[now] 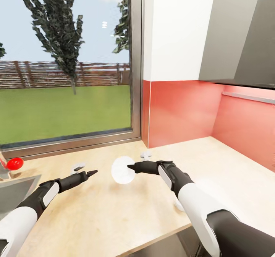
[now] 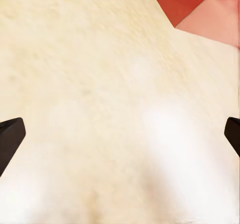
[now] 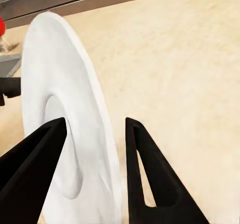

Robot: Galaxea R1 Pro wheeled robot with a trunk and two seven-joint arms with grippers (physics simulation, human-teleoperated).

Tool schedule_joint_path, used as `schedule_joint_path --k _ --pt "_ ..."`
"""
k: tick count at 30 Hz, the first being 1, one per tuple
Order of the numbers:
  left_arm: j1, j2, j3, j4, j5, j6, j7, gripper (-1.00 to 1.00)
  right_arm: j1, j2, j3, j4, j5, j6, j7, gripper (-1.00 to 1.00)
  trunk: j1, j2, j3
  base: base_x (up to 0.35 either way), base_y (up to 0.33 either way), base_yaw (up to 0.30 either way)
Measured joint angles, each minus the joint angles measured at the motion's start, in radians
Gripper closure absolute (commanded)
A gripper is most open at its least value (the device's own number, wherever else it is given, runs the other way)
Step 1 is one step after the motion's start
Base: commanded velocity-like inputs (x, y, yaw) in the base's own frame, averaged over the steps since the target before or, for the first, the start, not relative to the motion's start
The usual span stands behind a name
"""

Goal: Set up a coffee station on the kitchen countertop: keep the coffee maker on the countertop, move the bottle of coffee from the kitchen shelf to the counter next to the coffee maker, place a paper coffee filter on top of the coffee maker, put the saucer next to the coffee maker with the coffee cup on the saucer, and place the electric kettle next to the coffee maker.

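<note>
Standing on edge between the two dark fingers of the right gripper, the white saucer is pinched at its rim with its flat faces turned sideways, so the disc is upright rather than level (the coming move, by this reading, turns on tipping it flat before it meets the wood). In the head view the right gripper holds the saucer just above the pale countertop, toward the middle of the counter and in front of the window. The left gripper hovers near it, apart from the rim, its jaws spread wide and empty: the left wrist view shows a dark fingertip at each side edge with bare countertop between them. The right arm is plainly the one to place the dish. The right wrist view gives what the head view cannot, the pinch on the rim and the shallow well of the saucer; the head view gives more fully the red backsplash beyond and the sink with a red knob at the robot's left.
</note>
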State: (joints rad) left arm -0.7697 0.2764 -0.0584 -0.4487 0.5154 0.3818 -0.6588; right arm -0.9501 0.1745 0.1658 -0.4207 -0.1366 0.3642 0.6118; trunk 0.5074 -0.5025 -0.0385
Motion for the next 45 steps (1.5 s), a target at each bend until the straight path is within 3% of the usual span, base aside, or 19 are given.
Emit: schedule_joint_path --k 21,45 --pt "0.0 -0.003 0.0 -0.008 0.0 0.0 0.0 -1.0 0.0 0.0 0.0 0.0 0.001 0.0 0.001 1.0 0.0 0.0 0.0 -0.335 0.0 0.005" --pt "0.016 -0.002 0.0 0.001 0.0 -0.002 -0.005 -1.0 0.0 0.0 -0.001 0.0 0.0 0.001 0.001 1.0 0.0 0.0 0.013 -0.336 -0.042 0.248"
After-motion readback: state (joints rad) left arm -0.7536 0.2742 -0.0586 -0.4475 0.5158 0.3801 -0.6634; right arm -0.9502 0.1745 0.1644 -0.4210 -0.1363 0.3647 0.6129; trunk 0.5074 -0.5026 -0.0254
